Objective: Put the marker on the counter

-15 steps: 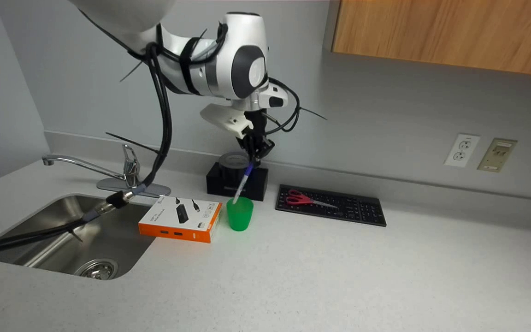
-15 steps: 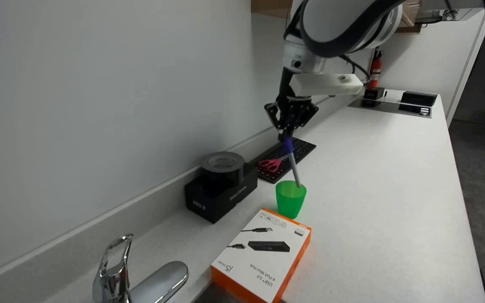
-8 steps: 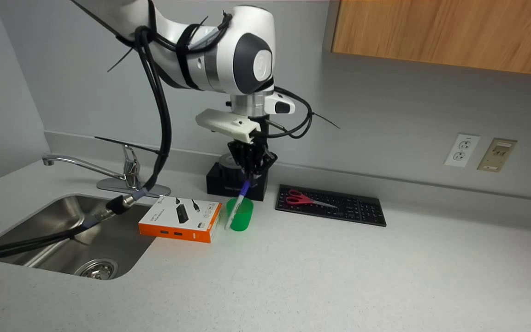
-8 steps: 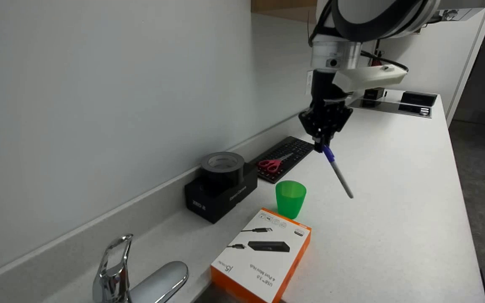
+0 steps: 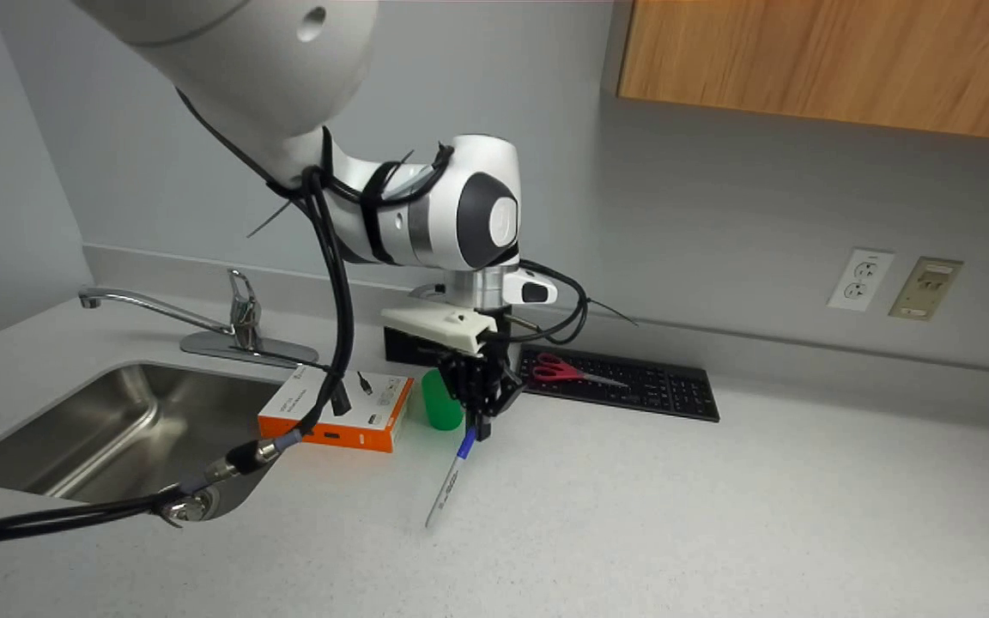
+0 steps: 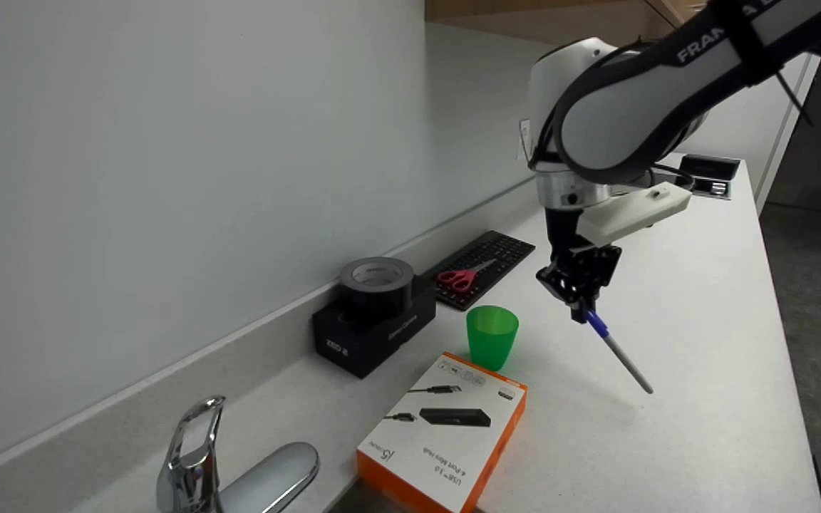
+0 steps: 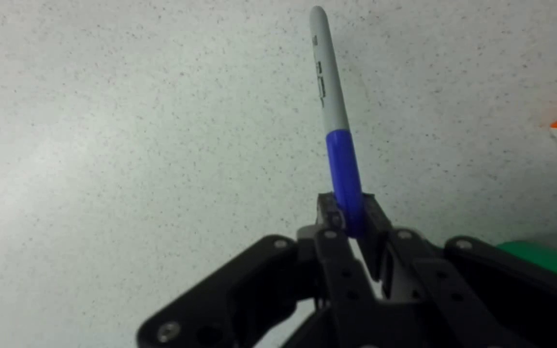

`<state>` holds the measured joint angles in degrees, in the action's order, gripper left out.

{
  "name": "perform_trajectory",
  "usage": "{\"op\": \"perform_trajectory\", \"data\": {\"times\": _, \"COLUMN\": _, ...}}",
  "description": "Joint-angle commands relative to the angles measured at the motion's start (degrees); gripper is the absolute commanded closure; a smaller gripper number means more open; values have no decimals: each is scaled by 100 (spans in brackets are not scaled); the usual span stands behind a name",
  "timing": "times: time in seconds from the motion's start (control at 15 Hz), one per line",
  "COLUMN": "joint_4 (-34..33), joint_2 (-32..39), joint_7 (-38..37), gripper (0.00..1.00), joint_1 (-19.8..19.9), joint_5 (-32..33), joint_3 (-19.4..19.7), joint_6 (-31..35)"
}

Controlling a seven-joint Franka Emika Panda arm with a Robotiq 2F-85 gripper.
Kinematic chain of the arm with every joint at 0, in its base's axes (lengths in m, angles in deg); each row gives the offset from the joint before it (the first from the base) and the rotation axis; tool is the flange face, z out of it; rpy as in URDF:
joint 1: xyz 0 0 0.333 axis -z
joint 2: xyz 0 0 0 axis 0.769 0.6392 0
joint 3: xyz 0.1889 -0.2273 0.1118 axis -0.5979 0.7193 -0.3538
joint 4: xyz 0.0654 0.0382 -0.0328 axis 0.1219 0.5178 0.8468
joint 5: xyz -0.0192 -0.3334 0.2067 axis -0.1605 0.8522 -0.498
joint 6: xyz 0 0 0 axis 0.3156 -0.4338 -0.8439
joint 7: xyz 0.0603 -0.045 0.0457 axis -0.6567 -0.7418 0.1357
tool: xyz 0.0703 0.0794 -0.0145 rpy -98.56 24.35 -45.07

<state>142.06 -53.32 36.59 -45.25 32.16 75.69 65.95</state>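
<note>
My gripper [image 5: 478,427] is shut on the blue-capped end of a grey-white marker [image 5: 448,487]. Both also show in an exterior view, the gripper [image 6: 582,313] low over the counter [image 6: 710,306] and the marker [image 6: 624,359] slanting down and outward from it. In the wrist view the blue cap sits between the two fingertips [image 7: 349,210], and the marker's grey body [image 7: 330,79] points away over the speckled counter [image 7: 138,145]. I cannot tell whether the marker's far end touches the counter.
A green cup [image 6: 492,340] stands close beside the gripper, next to a white and orange box [image 6: 446,431]. A black box with tape [image 6: 375,313] and a keyboard with red scissors [image 5: 550,369] lie along the wall. The sink [image 5: 108,438] is beside the box.
My gripper has carried the marker from above the green cup out over the counter, away from the wall, and then lowered it. The cup and other objects have not moved.
</note>
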Motion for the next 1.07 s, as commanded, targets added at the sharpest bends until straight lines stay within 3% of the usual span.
{"op": "perform_trajectory", "data": {"times": 0.0, "joint_4": -196, "joint_2": 490, "joint_7": -274, "gripper": 96, "joint_1": 56, "joint_5": 26, "joint_3": 62, "joint_6": 202}}
{"op": "perform_trajectory", "data": {"times": 0.33, "joint_4": -534, "joint_2": 1002, "joint_7": -297, "gripper": 93, "joint_1": 82, "joint_5": -98, "joint_3": 92, "joint_6": 59}}
{"op": "perform_trajectory", "data": {"times": 0.4, "joint_4": -574, "joint_2": 1045, "joint_7": -324, "gripper": 61, "joint_1": 68, "joint_5": -75, "joint_3": 107, "joint_6": 66}}
{"op": "perform_trajectory", "data": {"times": 0.53, "joint_4": -634, "joint_2": 1070, "joint_7": -353, "gripper": 60, "joint_1": 55, "joint_5": -64, "joint_3": 119, "joint_6": 125}}
{"op": "perform_trajectory", "data": {"times": 1.0, "joint_4": -883, "joint_2": 1061, "joint_7": -360, "gripper": 7, "joint_1": 57, "joint_5": -42, "joint_3": 136, "joint_6": 139}}
